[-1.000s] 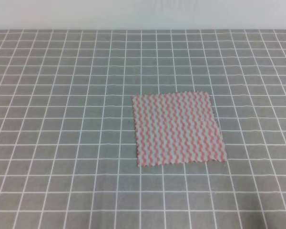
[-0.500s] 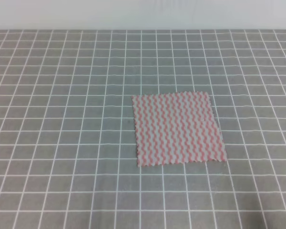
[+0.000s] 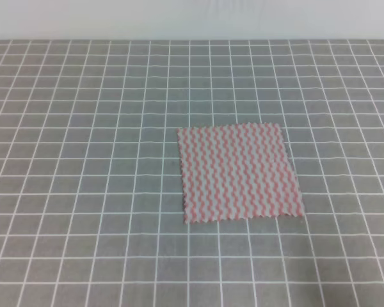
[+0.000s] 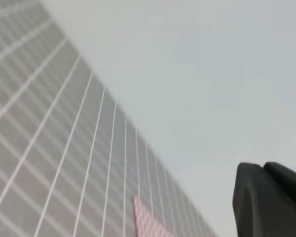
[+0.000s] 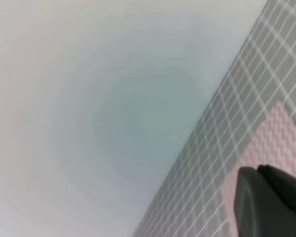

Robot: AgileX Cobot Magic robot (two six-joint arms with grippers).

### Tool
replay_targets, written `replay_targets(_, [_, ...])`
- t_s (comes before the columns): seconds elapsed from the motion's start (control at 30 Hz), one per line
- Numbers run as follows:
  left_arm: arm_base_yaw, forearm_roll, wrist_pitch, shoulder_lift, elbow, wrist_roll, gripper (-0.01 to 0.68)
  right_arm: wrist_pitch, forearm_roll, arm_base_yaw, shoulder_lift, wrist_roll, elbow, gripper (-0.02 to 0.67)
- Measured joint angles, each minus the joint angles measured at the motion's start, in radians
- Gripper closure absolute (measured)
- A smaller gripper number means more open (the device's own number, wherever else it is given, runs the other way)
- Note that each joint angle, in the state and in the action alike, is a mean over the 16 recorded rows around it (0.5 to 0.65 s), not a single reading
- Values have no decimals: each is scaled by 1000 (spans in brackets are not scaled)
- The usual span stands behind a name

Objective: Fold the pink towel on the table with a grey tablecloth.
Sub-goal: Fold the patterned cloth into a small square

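The pink towel (image 3: 240,173) lies flat and unfolded on the table with a grey tablecloth (image 3: 83,160), a little right of centre. It is a square with pink-and-white zigzag stripes. Neither gripper appears in the exterior high view. In the left wrist view only one dark finger (image 4: 271,202) of my left gripper shows at the bottom right, well above the table, with a corner of the towel (image 4: 145,222) far below. The right wrist view likewise shows one dark finger (image 5: 271,202), with the towel (image 5: 271,148) beyond it. Neither view shows how the jaws stand.
A plain white wall (image 3: 192,19) rises behind the far edge of the table. The white-lined grid cloth runs past the left, right and near edges of the exterior high view.
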Motion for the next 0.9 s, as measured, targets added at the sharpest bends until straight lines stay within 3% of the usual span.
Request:
replay_targets(0.13, [0, -87, -57, -1, 1, -14, 675, -25, 98, 0, -1, -3, 2, 665])
replay_targets(0.43, [0, -92, -30, 30, -54, 51, 675, -50, 26, 0, 27, -42, -23, 666])
replay_targets(0.63, [0, -89, 73, 180, -189, 224, 674, -52, -11, 0, 112, -150, -89, 666])
replay_targets(0.9, [0, -86, 270, 557, -458, 547, 674, -114, 32, 0, 303, -370, -209, 666])
